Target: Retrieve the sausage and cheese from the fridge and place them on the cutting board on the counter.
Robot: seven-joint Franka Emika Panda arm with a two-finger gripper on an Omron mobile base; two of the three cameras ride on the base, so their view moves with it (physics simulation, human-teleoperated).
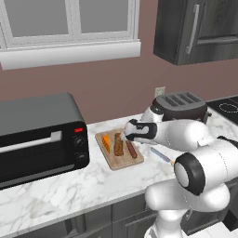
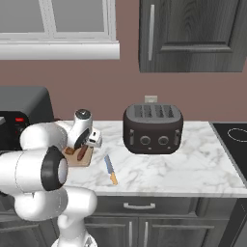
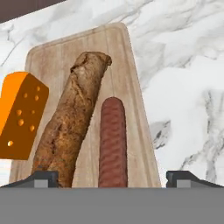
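Observation:
The light-brown cutting board (image 3: 118, 48) lies on the white marble counter (image 3: 183, 87). On it rest the orange cheese wedge (image 3: 19, 116), a thick mottled brown log (image 3: 72, 118) and the slim reddish-brown sausage (image 3: 113, 140), side by side. My gripper (image 3: 113, 179) hangs just above the board's near end, open, its fingertips (image 3: 41, 178) spread wide to either side of the log and sausage and gripping neither. In the left base view the gripper (image 1: 127, 135) hovers over the board (image 1: 122, 162), with log (image 1: 106, 142) and sausage (image 1: 131, 149) below it. The fridge is out of view.
A black toaster oven (image 1: 39, 137) stands left of the board. A dark four-slot toaster (image 2: 153, 128) sits to the right, near a wall outlet. A knife (image 2: 110, 170) lies on the counter between board and toaster. A black stovetop (image 2: 231, 132) is at far right.

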